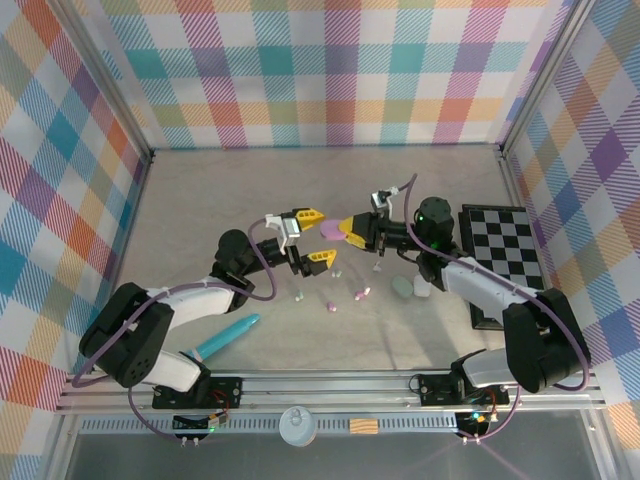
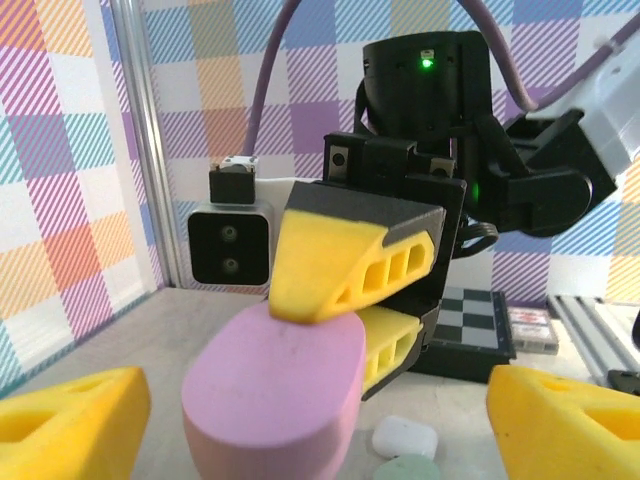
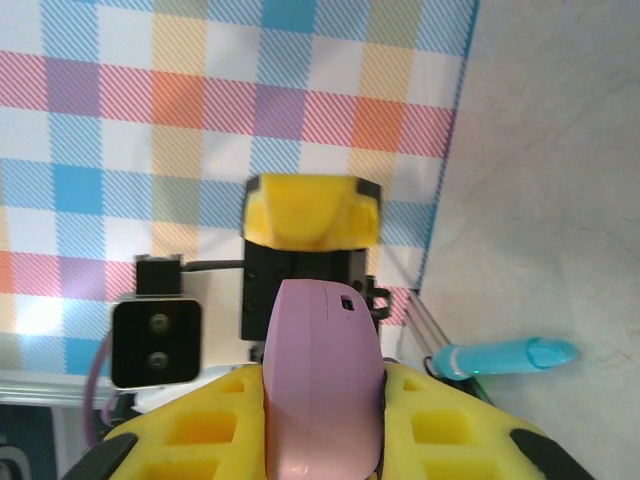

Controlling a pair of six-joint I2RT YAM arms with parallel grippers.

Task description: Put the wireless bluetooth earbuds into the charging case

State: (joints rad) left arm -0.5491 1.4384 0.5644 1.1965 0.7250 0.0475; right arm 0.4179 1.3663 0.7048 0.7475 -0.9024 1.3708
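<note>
**Q:** Pose of the arms?
**A:** Both my arms reach mid-table with wrists raised, facing each other. My left gripper (image 1: 314, 236) has its fingers spread apart. My right gripper (image 1: 350, 231) is clamped on the purple case (image 1: 328, 229).

**Q:** Axis of the case?
**A:** Level, with its long axis pointing at my left gripper. The earbuds (image 1: 362, 294) lie scattered on the table (image 1: 200, 200) below.
</note>
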